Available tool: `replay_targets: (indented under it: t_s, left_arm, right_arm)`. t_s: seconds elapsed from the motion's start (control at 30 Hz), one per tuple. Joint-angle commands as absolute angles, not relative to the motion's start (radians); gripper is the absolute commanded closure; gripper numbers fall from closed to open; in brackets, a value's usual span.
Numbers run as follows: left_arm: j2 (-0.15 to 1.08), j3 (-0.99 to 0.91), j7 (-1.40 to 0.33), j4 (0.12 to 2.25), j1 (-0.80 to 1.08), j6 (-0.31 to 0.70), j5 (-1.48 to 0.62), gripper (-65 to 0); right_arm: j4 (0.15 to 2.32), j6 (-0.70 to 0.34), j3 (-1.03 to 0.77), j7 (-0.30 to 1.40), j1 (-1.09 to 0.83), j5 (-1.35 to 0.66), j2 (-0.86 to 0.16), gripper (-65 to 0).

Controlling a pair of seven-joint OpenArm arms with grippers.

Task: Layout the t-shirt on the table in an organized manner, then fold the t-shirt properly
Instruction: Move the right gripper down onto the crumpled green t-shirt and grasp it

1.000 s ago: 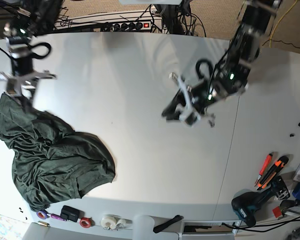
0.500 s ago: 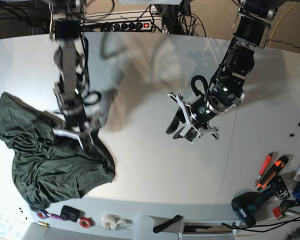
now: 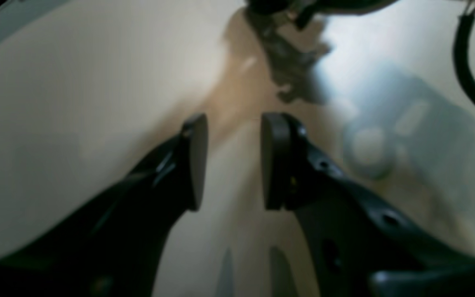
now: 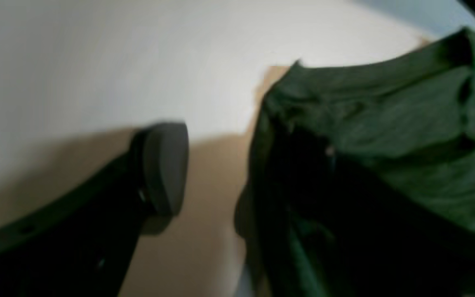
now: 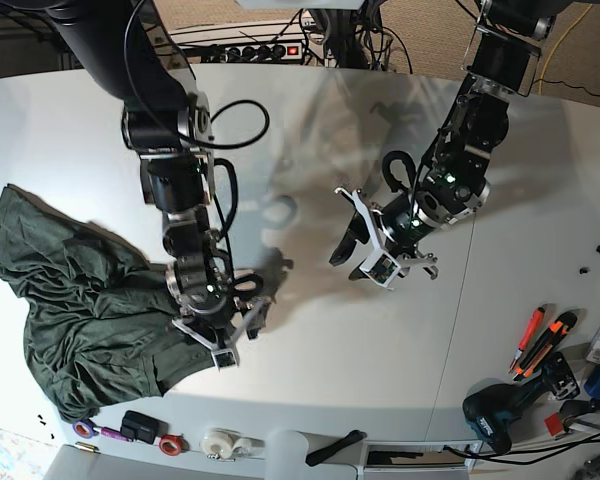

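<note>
T-shirt point(image 5: 90, 310) crumpled on table point(image 5: 300, 150), right gripper point(image 5: 218, 335) spread at its edge, left gripper point(image 5: 365, 250) parted, empty

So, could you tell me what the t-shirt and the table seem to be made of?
The t-shirt: thin soft knit, probably cotton jersey, matte heathered green; it lies in loose folds. The table: smooth white hard top, possibly laminate; it has a soft sheen and mirrors the arms faintly.
</note>
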State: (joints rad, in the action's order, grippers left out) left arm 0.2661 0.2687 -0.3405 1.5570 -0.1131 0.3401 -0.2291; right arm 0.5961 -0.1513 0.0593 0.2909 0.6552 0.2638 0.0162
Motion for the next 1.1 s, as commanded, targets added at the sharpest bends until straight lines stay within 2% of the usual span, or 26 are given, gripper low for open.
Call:
replay_targets:
  t_s: [0.0,0.1,0.3,0.47,0.77,0.8,0.83,0.93,0.97,1.07]
  left_arm:
    - [0.270,0.265,-0.315,1.575,-0.133,0.339,-0.239,-22.7]
    - [0.270,0.264,-0.315,1.575,-0.133,0.336,-0.239,-22.7]
    - [0.269,0.264,-0.315,1.575,-0.133,0.337,-0.252,-22.7]
    - [0.269,0.265,-0.315,1.575,-0.133,0.337,-0.266,-22.7]
    - [0.269,0.265,-0.316,1.575,-0.133,0.337,-0.266,-22.7]
    - [0.269,0.265,-0.316,1.575,-0.133,0.337,-0.266,-22.7]
    - [0.269,0.265,-0.316,1.575,-0.133,0.337,-0.266,-22.7]
    - [0.269,0.265,-0.316,1.575,-0.133,0.337,-0.266,-22.6]
    - [0.269,0.265,-0.316,1.575,-0.133,0.337,-0.266,-22.6]
    - [0.269,0.265,-0.316,1.575,-0.133,0.337,-0.266,-22.7]
  right_arm:
    - [0.606,-0.123,0.058,0.286,0.677,0.270,0.023,-38.8]
    - [0.608,-0.076,0.058,0.303,0.658,0.273,0.028,-38.8]
    - [0.676,0.115,0.058,0.307,0.615,0.347,0.028,-38.8]
    - [0.760,0.127,0.058,0.364,0.584,0.375,0.028,-38.8]
    - [0.757,0.084,0.058,0.339,0.535,0.322,0.026,-38.5]
    - [0.757,0.082,0.058,0.335,0.532,0.321,0.024,-36.2]
    - [0.757,0.081,0.058,0.337,0.529,0.321,0.023,-29.7]
    - [0.757,0.071,0.058,0.340,0.529,0.323,0.022,-1.9]
    - [0.758,0.071,0.058,0.339,0.530,0.323,0.022,0.0]
    - [0.764,0.071,0.058,0.329,0.530,0.323,0.022,0.0]
